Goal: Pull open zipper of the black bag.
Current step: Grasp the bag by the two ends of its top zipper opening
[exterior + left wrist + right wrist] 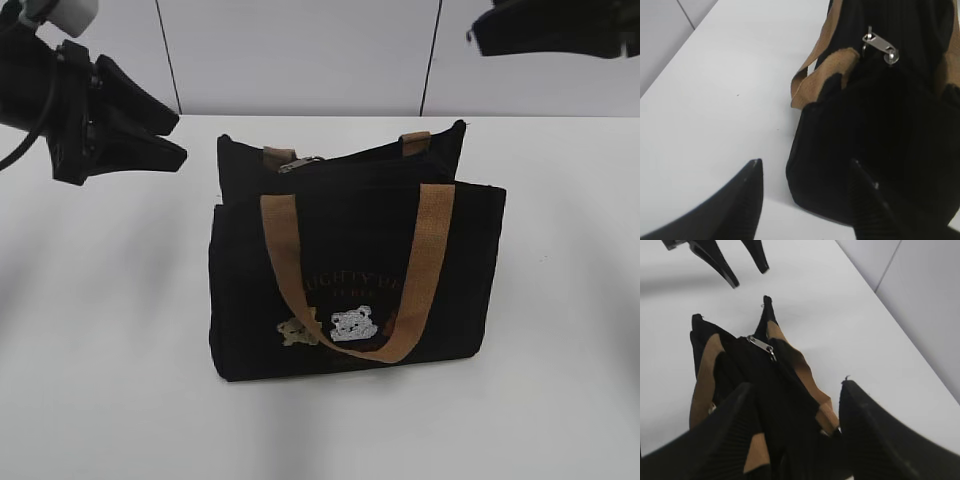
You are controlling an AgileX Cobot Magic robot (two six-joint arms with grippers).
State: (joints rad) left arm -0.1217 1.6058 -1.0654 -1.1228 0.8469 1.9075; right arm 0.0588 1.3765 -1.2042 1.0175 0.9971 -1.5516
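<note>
The black bag [355,270] stands upright on the white surface [100,380], its zipper [880,46] pull ahead of the empty, spread left claw [805,192], while the right claw [795,430] gapes above the bag's opposite end.

Clearance: bare white table [110,400] on all sides of black bag [350,290].
Open at 6, 3 and 9 o'clock; tan handles [425,260] flank zipper [300,163]; left gripper [170,140] at 10 o'clock, apart.

black bag [350,270], tan handles [430,250], silver zipper [880,45]
</note>
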